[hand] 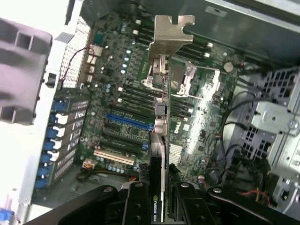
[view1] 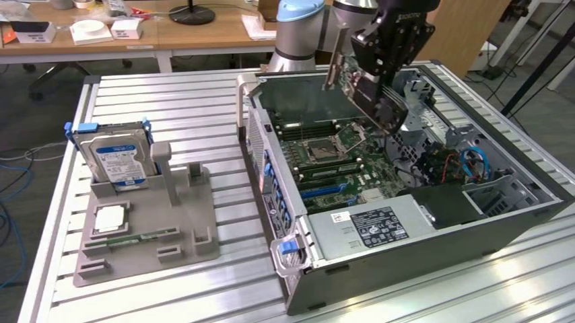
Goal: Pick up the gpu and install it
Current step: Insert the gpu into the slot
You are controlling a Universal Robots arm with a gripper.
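Exterior: gripper pinching gpu, held above the open case | Wrist: gpu edge-on between the fingers, motherboard beneath the hand | Risk: a tilted card could miss its slot and the bracket could snag the case wall.

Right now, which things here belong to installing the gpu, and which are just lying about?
For the job:
gpu, held in the pincer
open case
motherboard

Lying about:
hard drive
memory stick
grey stand holding both
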